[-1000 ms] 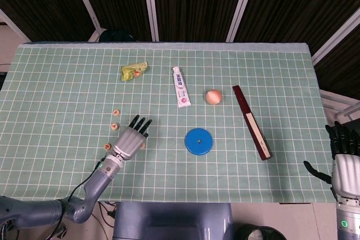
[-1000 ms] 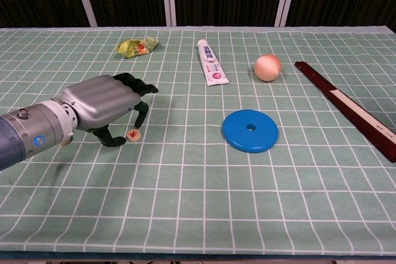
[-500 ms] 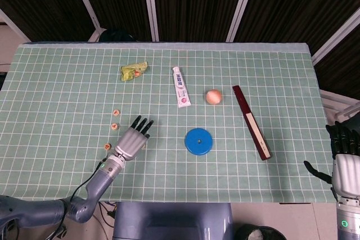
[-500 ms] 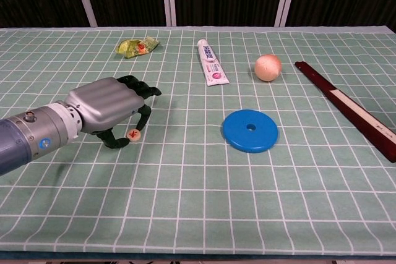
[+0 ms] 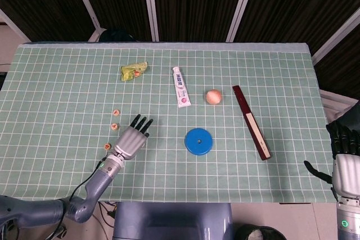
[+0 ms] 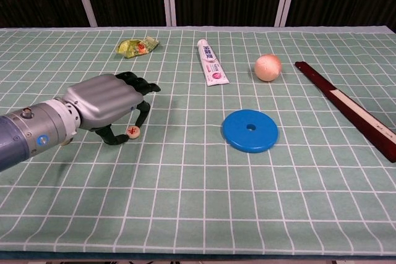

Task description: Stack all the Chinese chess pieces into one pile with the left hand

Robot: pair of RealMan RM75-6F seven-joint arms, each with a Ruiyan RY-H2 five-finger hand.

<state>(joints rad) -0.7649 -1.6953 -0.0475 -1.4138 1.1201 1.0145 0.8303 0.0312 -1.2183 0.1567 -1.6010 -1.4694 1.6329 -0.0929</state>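
Down low, the left hand [image 6: 105, 104] pinches one chess piece [image 6: 132, 131] at the worktop [image 6: 204, 202]; three more pieces [image 5: 114, 126] lie just left. Right hand [image 5: 344, 158] hangs off the edge, fingers apart, holding nothing.

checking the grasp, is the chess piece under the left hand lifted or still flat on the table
Cannot tell for sure. In the chest view the chess piece sits between the left hand's fingertips, apparently tilted up in the grip.
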